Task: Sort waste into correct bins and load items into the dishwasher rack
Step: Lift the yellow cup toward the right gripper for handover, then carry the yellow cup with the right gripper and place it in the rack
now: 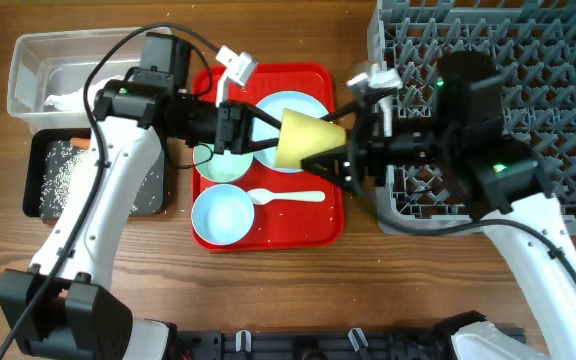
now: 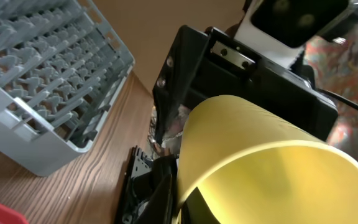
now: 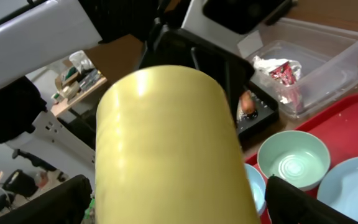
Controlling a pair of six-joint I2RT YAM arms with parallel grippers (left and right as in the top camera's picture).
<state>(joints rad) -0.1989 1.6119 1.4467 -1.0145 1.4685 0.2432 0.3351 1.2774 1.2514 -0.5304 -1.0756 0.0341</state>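
Note:
The small yellow cup (image 1: 308,138) hangs on its side above the red tray, between both arms. My left gripper (image 1: 268,135) is shut on the cup's rim (image 2: 272,155), one finger (image 2: 166,193) outside the wall. My right gripper (image 1: 333,155) is open around the cup's base end (image 3: 166,143). Its fingertips (image 3: 48,199) flank the cup with small gaps. On the tray lie the pale blue plate (image 1: 268,105), pale green bowl (image 1: 218,165), pale blue bowl (image 1: 221,215) and white spoon (image 1: 288,197). The dishwasher rack (image 1: 528,70) stands at the right.
The clear tub (image 1: 38,60) at the far left holds a white napkin (image 1: 63,100) and a red wrapper (image 3: 284,71). The black tray (image 1: 68,180) in front of it holds rice and a carrot (image 1: 83,142). The red tray (image 1: 318,225) sits mid-table.

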